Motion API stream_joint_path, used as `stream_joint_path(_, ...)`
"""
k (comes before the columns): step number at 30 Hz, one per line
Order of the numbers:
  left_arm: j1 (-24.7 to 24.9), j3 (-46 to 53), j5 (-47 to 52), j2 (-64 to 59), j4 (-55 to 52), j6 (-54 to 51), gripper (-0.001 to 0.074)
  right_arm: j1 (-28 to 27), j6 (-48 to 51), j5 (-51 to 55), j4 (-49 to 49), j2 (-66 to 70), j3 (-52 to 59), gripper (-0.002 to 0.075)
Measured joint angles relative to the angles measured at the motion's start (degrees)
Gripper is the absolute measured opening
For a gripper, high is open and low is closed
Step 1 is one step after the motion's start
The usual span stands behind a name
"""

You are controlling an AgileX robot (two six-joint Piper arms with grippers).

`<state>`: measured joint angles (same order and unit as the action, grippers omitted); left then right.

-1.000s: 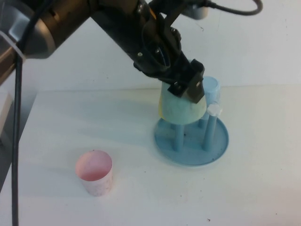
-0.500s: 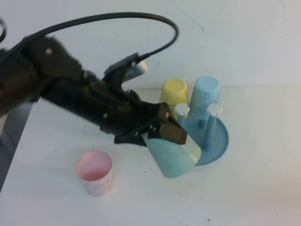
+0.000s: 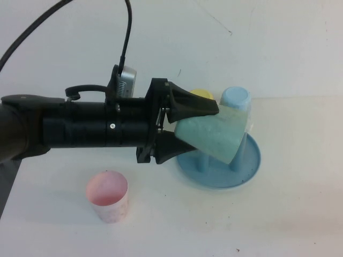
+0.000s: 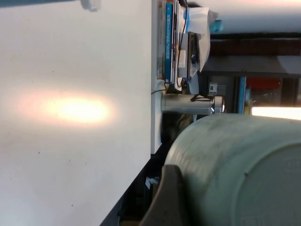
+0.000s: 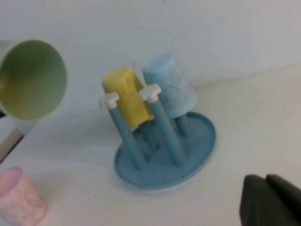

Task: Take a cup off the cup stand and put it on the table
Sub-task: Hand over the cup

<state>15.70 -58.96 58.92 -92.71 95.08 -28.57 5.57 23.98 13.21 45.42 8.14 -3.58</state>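
High view: left hand (image 3: 185, 127) clamps the cup (image 3: 214, 134) sideways in the air over the cup stand (image 3: 249, 168); pink cup (image 3: 108, 196) on the surface (image 3: 278, 225).
Left wrist view: cup base (image 4: 244, 174) fills the lower right of the view; no legible writing.
Right wrist view: yellow cup (image 5: 126, 96) and light blue cup (image 5: 170, 84) on pegs; right hand (image 5: 270, 200) away from the stand, fingers together.

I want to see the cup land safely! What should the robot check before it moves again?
1. Left gripper holds the cup: ok.
2. Cup is off the stand: ok, two pegs bare.
3. Cup is upright: not ok, it lies sideways in the air.
4. Bare table in front of the stand: ok.
5. Pink cup out of the way: ok, off to the left.
6. Right gripper stays clear, away from the stand: ok.
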Motion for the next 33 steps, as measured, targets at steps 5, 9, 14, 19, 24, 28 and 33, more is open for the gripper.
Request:
stream_joint_path(5, 0.0, 0.0, -0.4, 0.0, 0.3, 5.1, 0.0575, 0.0, 28.1, 3.8, 17.0, 14.3, -10.4, -0.0003)
stream_joint_path(9, 0.0, 0.0, -1.4, 0.0, 0.4, 11.6, 0.0575, 0.0, 55.4, 11.9, 37.8, 28.0, -17.3, -0.0003)
stream_joint_path(14, -0.1, -1.6, -2.5, 0.0, 0.5, 18.3, 0.0575, 0.0, 76.0, 22.9, 50.1, 43.2, -23.2, 0.0049)
stream_joint_path(19, -0.6, -3.4, -3.4, 0.0, 0.6, 20.9, 0.0575, 0.0, 79.8, 35.3, 51.0, 55.9, -28.5, 0.0302)
stream_joint_path(24, -0.6, -4.0, -3.9, 0.0, 0.7, 21.3, 0.0575, 0.0, 81.5, 48.1, 51.0, 66.4, -35.1, 0.0507)
stream_joint_path(28, -0.6, -3.9, -4.3, 0.0, 0.7, 21.3, 0.0575, 0.0, 81.6, 51.5, 51.0, 72.9, -40.1, 0.0535)
stream_joint_path(33, -0.6, -3.9, -5.2, 0.0, 0.7, 21.3, 0.0575, 0.6, 81.0, 52.2, 51.0, 77.9, -44.4, 0.0538)
